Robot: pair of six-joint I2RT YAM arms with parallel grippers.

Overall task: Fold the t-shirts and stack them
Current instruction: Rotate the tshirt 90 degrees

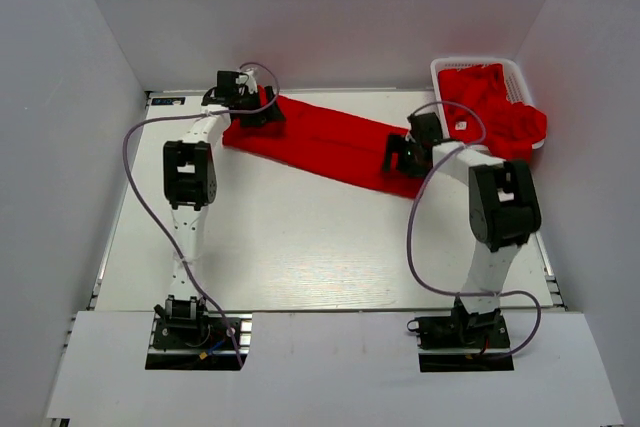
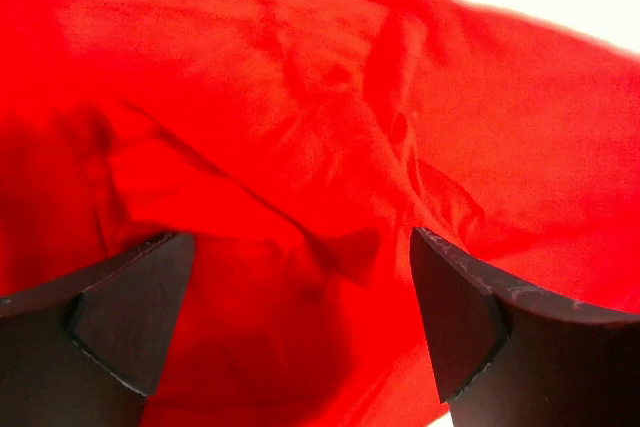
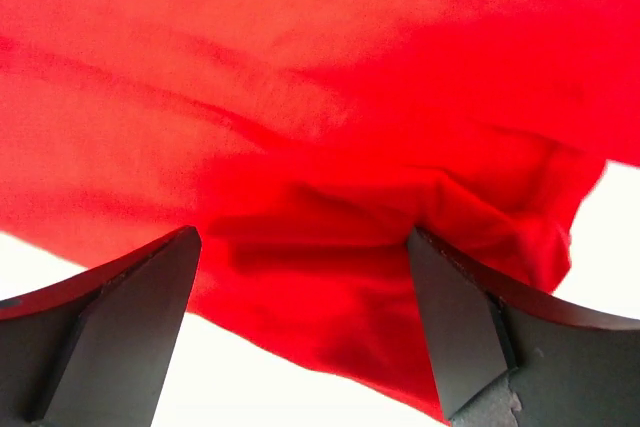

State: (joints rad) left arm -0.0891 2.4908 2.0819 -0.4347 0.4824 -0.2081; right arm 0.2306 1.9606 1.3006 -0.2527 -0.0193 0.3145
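Observation:
A red t-shirt (image 1: pixel 325 142) lies as a long rumpled band across the far part of the table, from far left to mid right. My left gripper (image 1: pixel 262 115) is over its left end. In the left wrist view the jaws stand wide apart over bunched red fabric (image 2: pixel 300 147). My right gripper (image 1: pixel 398 159) is over the band's right end. In the right wrist view the jaws also stand wide apart, with the shirt's hem (image 3: pixel 330 277) between them and white table below. More red t-shirts (image 1: pixel 495 112) are heaped in and over the basket.
A white slotted basket (image 1: pixel 440 67) stands at the far right corner, with red fabric spilling over its right side. White walls close in the table on the left, the back and the right. The arms' cables loop over the table.

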